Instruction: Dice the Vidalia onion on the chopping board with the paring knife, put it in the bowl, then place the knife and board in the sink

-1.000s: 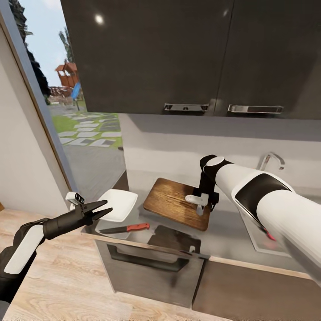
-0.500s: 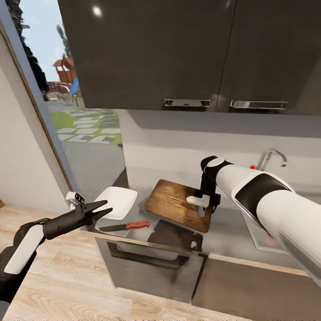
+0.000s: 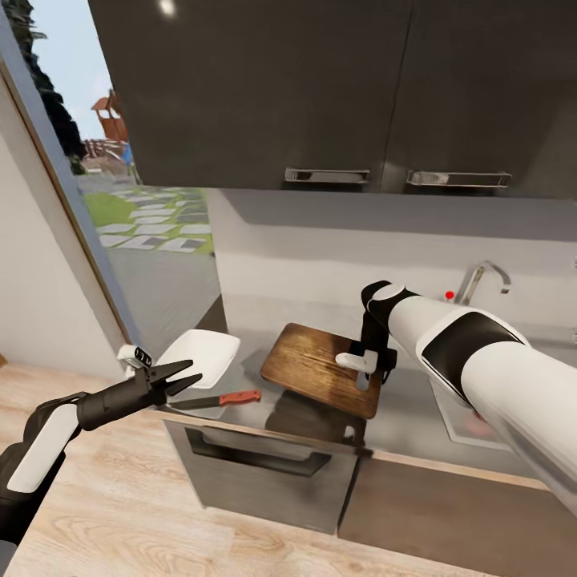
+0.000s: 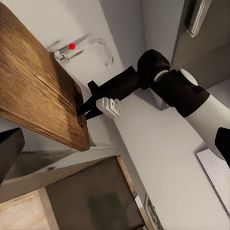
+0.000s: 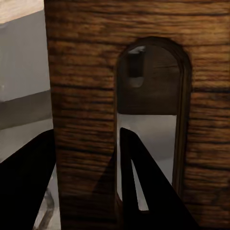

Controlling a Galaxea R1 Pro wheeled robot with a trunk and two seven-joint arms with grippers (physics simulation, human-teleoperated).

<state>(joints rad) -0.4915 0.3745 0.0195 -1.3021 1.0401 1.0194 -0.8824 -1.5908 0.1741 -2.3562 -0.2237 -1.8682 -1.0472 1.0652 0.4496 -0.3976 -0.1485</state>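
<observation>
Left gripper (image 3: 183,377) hovers at about 8 o'clock in the head view, off the near left corner of the countertop (image 3: 401,417), its two dark fingers spread apart and holding nothing. Just past its tips, toward 9 o'clock, sits the bowl (image 3: 199,357), shallow and white, at the left end of the worktop. Beside the bowl, nearer the front edge, lies the paring knife (image 3: 218,399), red-orange handle pointing right, dark blade pointing left toward the open claw.

Right of the knife, near the middle of the view, the chopping board (image 3: 320,367) is lifted and tilted, its shadow falling on the metal below. The right gripper (image 3: 370,370) has it by the right-hand edge: in the right wrist view one dark finger (image 5: 139,182) passes through the oblong handle slot while the other sits outside the board (image 5: 86,96), so the claw is pinching the wood beside the slot. The left wrist view shows the same hold from the side, with the board (image 4: 38,96) slanted and the black gripper (image 4: 86,108) clamped on its edge.

Farther off, toward 3 o'clock, the sink (image 3: 449,417) is partly hidden behind the right arm, and the chrome faucet (image 3: 481,279) with its red knob (image 3: 449,295) rises behind it at 2 o'clock. Dark upper cabinets (image 3: 320,88) hang at 12 o'clock.
</observation>
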